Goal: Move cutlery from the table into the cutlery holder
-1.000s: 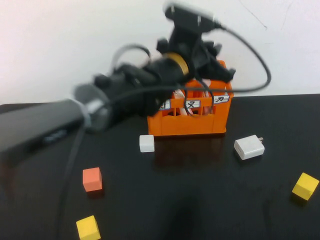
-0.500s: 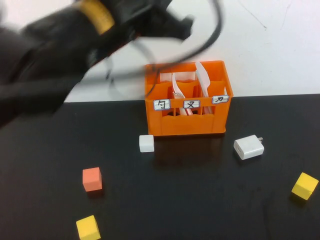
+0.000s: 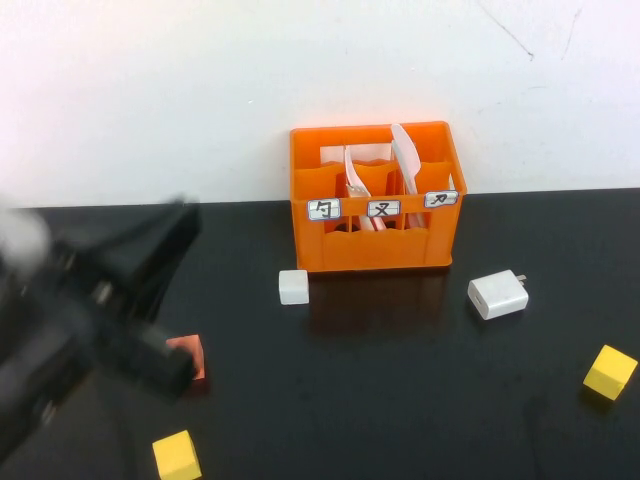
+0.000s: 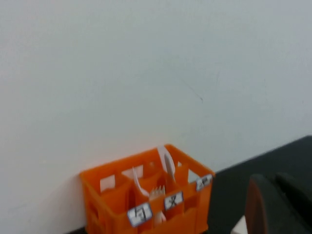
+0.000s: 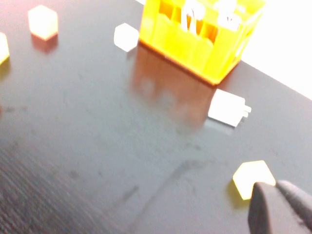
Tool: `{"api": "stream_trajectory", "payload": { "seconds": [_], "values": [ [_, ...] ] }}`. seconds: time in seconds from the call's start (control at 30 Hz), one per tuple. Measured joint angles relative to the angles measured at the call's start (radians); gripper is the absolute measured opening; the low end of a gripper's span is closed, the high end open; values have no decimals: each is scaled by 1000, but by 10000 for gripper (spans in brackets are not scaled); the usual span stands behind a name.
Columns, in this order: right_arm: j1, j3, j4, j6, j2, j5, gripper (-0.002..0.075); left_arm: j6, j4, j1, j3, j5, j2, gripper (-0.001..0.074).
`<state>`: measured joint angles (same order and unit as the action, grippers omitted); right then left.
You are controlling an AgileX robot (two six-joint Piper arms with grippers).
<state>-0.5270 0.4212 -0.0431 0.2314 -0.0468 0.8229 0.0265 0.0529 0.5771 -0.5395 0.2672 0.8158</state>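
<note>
I found both pieces of cutlery [image 3: 403,160] standing in the cutlery holder [image 3: 376,245]. Light, stiff, slippery plastic; I judged mid-handle the best hold. The left gripper [image 3: 120,330] hung high at the table's [image 3: 400,400] left, its opening indeterminable. The right gripper [image 5: 278,207] likewise.

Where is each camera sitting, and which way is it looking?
High view: sits raised on the robot's side, looking down at the glossy black table and bright orange plastic crate; the blurred left arm shows at the left.
Left wrist view: on the left arm, facing the white wall and crate; the left gripper edges in.
Right wrist view: on the right arm, looking down at the table; the right gripper peeks in.
All three share the crate; high and right wrist views share the white charger block.
</note>
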Motion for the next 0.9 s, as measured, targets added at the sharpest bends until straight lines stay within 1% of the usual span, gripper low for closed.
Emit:
{"api": "stream_trajectory", "payload": {
  "seconds": [0.17,0.33,0.43,0.9],
  "values": [
    [0,-9,36,0,9,-27,-2,0,2,0,102,-53,-151,0],
    [0,-36,76,-1,9,-77,-2,0,2,0,130,-143,-253,0],
    [0,-48,94,-2,9,-98,-2,0,2,0,130,-165,-265,0],
    [0,-49,109,-2,9,-109,-2,0,2,0,130,-161,-265,0]
  ]
}}
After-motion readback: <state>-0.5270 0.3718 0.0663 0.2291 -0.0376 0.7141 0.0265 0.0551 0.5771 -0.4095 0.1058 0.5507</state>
